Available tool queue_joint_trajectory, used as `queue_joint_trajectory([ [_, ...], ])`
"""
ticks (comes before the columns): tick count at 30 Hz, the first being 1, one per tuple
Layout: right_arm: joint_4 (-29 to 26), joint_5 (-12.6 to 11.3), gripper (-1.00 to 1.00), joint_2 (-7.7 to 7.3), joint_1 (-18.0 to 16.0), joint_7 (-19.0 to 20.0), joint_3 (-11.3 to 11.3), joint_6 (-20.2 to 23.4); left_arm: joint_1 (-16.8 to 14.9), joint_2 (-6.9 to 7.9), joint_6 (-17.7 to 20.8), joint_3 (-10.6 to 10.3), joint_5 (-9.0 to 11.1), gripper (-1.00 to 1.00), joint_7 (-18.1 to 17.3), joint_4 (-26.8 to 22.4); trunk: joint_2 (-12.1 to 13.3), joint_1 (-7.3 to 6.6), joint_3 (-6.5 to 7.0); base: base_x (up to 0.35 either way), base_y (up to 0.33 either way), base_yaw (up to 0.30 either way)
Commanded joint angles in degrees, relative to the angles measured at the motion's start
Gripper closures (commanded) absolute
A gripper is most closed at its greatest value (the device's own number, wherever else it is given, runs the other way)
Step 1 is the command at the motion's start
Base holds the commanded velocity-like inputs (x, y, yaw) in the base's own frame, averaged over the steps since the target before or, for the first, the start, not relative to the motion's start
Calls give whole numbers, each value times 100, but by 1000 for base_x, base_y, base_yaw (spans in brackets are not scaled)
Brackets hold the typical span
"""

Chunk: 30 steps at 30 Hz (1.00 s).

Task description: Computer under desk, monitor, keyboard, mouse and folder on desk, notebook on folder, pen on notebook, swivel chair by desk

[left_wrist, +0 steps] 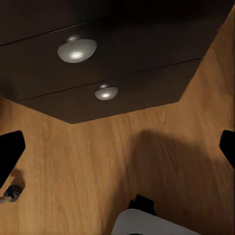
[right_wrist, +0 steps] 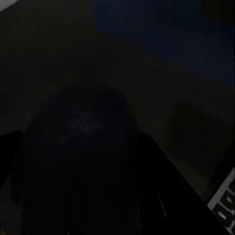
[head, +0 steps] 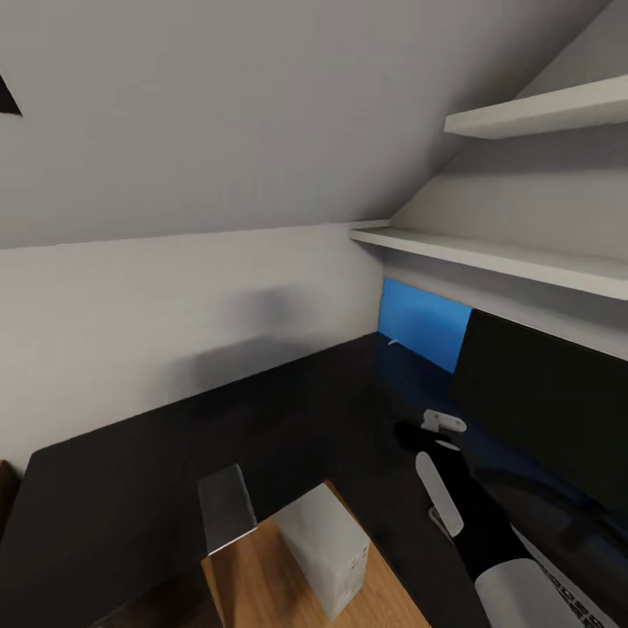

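The black desk [head: 262, 419] runs along the wall to its blue back panel [head: 423, 321]. The monitor [head: 545, 401] stands on it at the right, and a strip of the keyboard [head: 580, 597] lies in front of it. My right gripper [head: 417, 433] hovers low over the desk beside the monitor. In the right wrist view a dark rounded shape, seemingly the mouse [right_wrist: 88, 127], lies on the desk between the spread fingers. The grey notebook [head: 227, 506] rests at the desk's front edge. The computer [head: 327, 549] stands on the floor below. My left gripper [left_wrist: 117, 147] is open over the floor.
Two white shelves [head: 488, 253] hang above the monitor under a sloping ceiling. Desk drawers with silver knobs [left_wrist: 77, 50] face the left gripper, with wooden floor [left_wrist: 98, 161] in front. A small pale stick [head: 394, 342] lies by the blue panel.
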Motion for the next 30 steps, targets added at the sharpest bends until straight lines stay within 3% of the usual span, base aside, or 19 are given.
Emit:
queue_joint_trajectory([
  [1, 10, -64, 100, -1, -6, -62, 17, -32, -2, -1, -18, 0, 7, -100, 16, 0, -7, 1, -6, 0, 0, -283],
  [13, 42, -64, 100, 2, -9, -61, 28, -176, -2, -1, -31, 0, 7, -100, 10, 0, -7, 1, 3, 0, 33, -98],
  [18, 136, -56, 100, 152, -34, -77, -79, -82, -2, -165, -192, -18, -32, -100, 16, 10, -7, 1, 3, 0, 0, 0],
  [22, 180, -63, 100, 138, 8, -37, -71, -11, -2, -282, -313, -18, -23, -100, 6, 1, -7, 1, 3, 0, 0, 0],
  [30, 268, -72, 100, 134, 18, -16, -64, -2, -2, -299, -569, -18, -20, -100, 7, 6, -7, 1, 3, 0, 0, 0],
])
